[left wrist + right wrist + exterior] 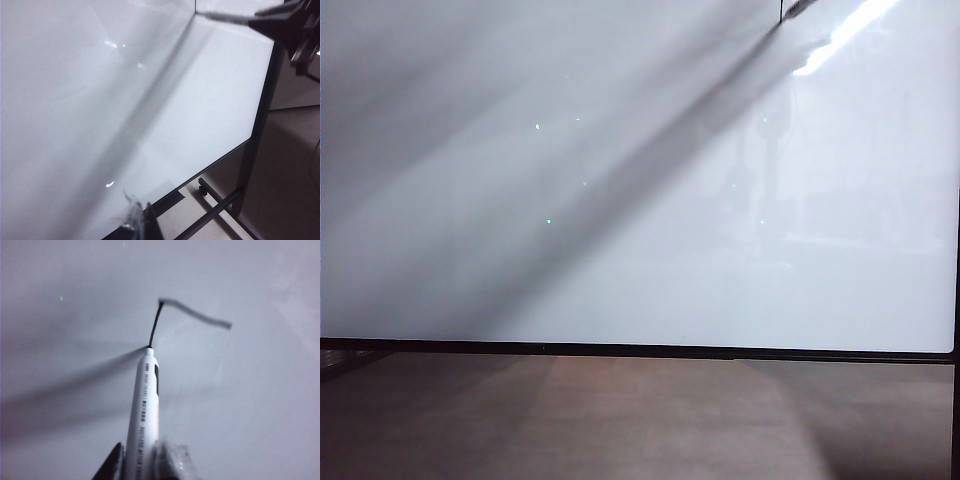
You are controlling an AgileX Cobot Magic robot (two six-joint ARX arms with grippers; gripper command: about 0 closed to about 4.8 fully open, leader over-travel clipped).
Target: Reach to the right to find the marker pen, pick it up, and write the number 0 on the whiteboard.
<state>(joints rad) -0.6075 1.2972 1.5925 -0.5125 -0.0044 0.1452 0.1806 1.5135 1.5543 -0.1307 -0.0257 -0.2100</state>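
Note:
The whiteboard [620,250] fills the exterior view. In the right wrist view my right gripper [142,452] is shut on the marker pen [144,400], a white barrel with black print. Its tip touches the board. The black line of the number 0 [192,314] climbs from the tip to a corner, then bends off sideways. The exterior view shows only the pen [800,7] at the top edge. The left wrist view shows the right gripper [257,21] and the pen [225,18] at the board's [125,100] upper part. My left gripper [141,220] is shut and empty near the board's lower frame.
A thin black frame [640,350] runs round the board, above a brown floor [640,420]. The black stand with a castor [202,188] reaches out below the board. A bright streak of reflected light [840,35] lies next to the pen.

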